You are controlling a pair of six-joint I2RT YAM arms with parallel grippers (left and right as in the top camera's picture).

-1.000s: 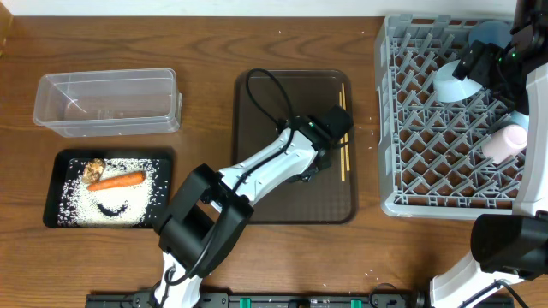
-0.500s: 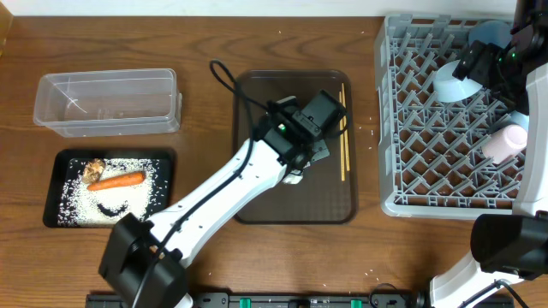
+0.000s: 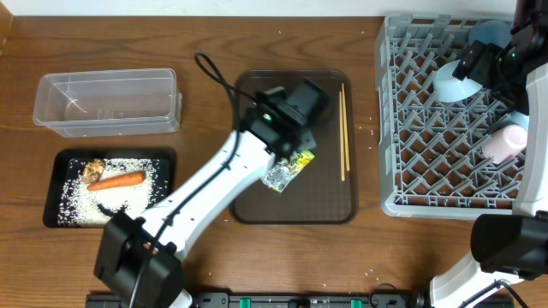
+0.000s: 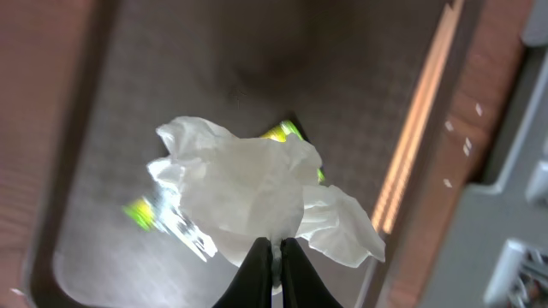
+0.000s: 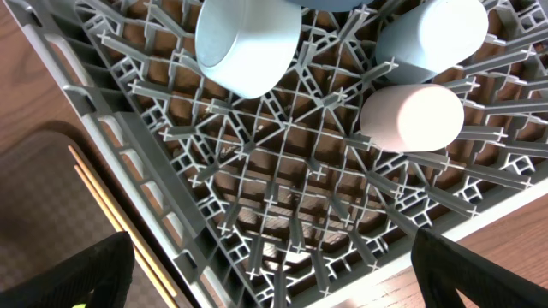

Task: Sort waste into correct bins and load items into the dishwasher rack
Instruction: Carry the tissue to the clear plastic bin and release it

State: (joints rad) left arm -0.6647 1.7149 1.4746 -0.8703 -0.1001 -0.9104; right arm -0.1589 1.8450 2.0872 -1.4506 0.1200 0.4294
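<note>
My left gripper (image 4: 272,250) is shut on the crumpled white paper (image 4: 244,192), holding it above the brown serving tray (image 3: 330,201). The green-yellow snack wrapper (image 3: 287,168) lies on that tray below the paper; its edges (image 4: 141,214) peek out in the left wrist view. Thin wooden chopsticks (image 3: 342,128) lie along the tray's right side. My right gripper (image 5: 282,274) hangs open over the grey dishwasher rack (image 3: 411,128), which holds a pale blue bowl (image 5: 248,43), a pale blue cup (image 5: 432,34) and a whitish cup (image 5: 411,115).
The clear tub (image 3: 107,101) stands at the back left. In front of it the black tray (image 3: 60,214) holds a carrot (image 3: 116,180), rice (image 3: 128,201) and a brown lump (image 3: 94,166). A few rice grains dot the wood by the rack.
My left arm has swung back and left over the brown tray with the paper in its jaws, uncovering the snack wrapper. The right arm has not moved.
</note>
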